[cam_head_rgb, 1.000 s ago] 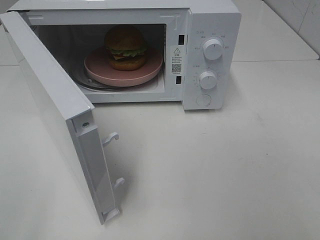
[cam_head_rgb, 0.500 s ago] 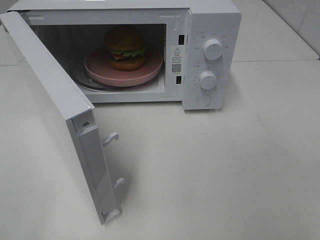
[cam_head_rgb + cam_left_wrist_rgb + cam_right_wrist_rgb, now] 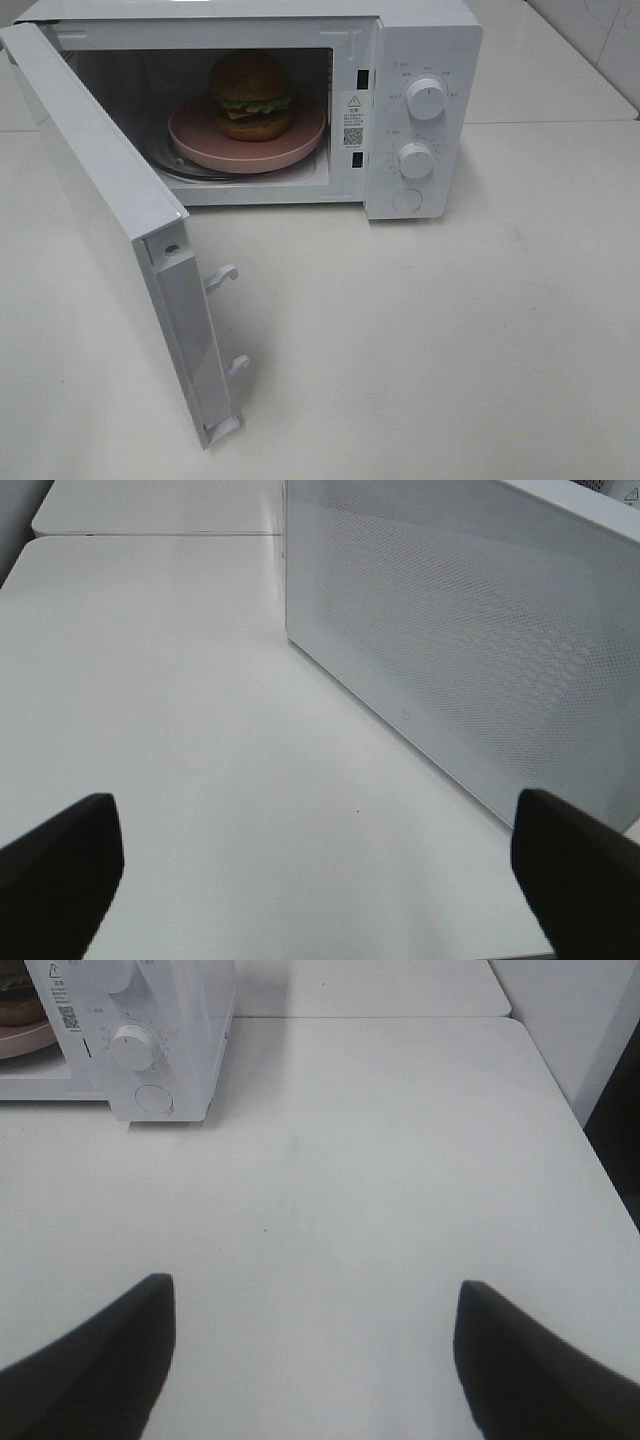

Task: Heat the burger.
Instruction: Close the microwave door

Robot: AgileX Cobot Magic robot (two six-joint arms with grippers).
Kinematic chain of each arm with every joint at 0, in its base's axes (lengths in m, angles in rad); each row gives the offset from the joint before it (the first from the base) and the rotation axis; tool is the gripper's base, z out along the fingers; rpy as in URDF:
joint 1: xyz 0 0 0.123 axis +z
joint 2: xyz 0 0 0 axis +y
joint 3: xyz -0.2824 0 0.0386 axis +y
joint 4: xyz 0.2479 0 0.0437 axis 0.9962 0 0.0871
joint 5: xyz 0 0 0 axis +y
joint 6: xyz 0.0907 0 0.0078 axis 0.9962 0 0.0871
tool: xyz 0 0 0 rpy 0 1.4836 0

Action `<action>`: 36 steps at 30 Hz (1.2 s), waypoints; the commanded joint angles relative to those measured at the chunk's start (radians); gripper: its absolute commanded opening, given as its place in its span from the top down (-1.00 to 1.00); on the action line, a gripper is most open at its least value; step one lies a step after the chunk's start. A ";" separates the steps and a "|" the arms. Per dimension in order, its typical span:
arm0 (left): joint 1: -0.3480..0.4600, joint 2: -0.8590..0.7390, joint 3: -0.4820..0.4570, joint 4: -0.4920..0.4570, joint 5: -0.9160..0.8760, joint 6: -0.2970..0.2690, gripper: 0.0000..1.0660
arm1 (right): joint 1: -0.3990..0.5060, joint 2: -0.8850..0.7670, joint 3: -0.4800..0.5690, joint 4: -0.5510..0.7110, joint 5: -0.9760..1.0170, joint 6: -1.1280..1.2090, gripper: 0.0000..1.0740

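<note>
Overhead view with both wrist views. The burger (image 3: pixel 251 95), with its glossy golden-brown domed bun, green lettuce frill, yellow cheese and dark patty, sits on a round pink plate (image 3: pixel 190 138) inside the cavity of a white box-shaped microwave oven (image 3: pixel 425 40). The oven's white hinged door (image 3: pixel 90 190) stands swung wide open. The burger is probably light and soft, a loose stack whose layers could slide or crush under a pinch. The plate's stiff rim seems the safer place to take hold, though the burger appears already placed. The free edge of the door, then the two round white dials (image 3: pixel 427 99), are likely the next contacts.

The left claw (image 3: pixel 312 810) is spread wide and holds nothing, facing the door's perforated outer panel. The right claw (image 3: pixel 315 1285) is likewise released and empty, hanging above the plain white matte surface (image 3: pixel 450 330), well apart from the oven. A pale wall (image 3: pixel 600 30) borders the far right corner.
</note>
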State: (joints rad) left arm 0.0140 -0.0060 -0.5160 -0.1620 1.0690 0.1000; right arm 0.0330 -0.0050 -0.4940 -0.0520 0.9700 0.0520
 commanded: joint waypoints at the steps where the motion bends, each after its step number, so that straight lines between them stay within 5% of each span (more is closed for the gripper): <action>1: -0.004 -0.002 0.001 -0.002 0.002 -0.004 -0.83 | -0.006 -0.025 0.001 0.003 -0.009 -0.007 -0.39; 12: -0.005 0.017 -0.007 -0.064 -0.014 -0.004 -0.83 | -0.006 -0.025 0.001 0.003 -0.009 -0.007 -0.39; 25: -0.005 0.216 -0.033 -0.164 -0.211 -0.007 -0.83 | -0.006 -0.025 0.001 0.003 -0.009 -0.007 -0.38; 29: -0.005 0.266 -0.032 -0.183 -0.256 0.046 -0.83 | -0.006 -0.025 0.001 0.003 -0.009 -0.007 -0.38; 33: -0.005 0.291 -0.030 -0.180 -0.321 0.076 -0.75 | -0.006 -0.025 0.001 0.003 -0.009 -0.007 -0.38; 36: -0.005 0.314 -0.024 -0.178 -0.396 0.074 -0.48 | -0.006 -0.025 0.001 0.003 -0.009 -0.007 -0.38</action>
State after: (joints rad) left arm 0.0140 0.3070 -0.5430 -0.3330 0.7030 0.1650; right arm 0.0330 -0.0050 -0.4940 -0.0520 0.9700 0.0520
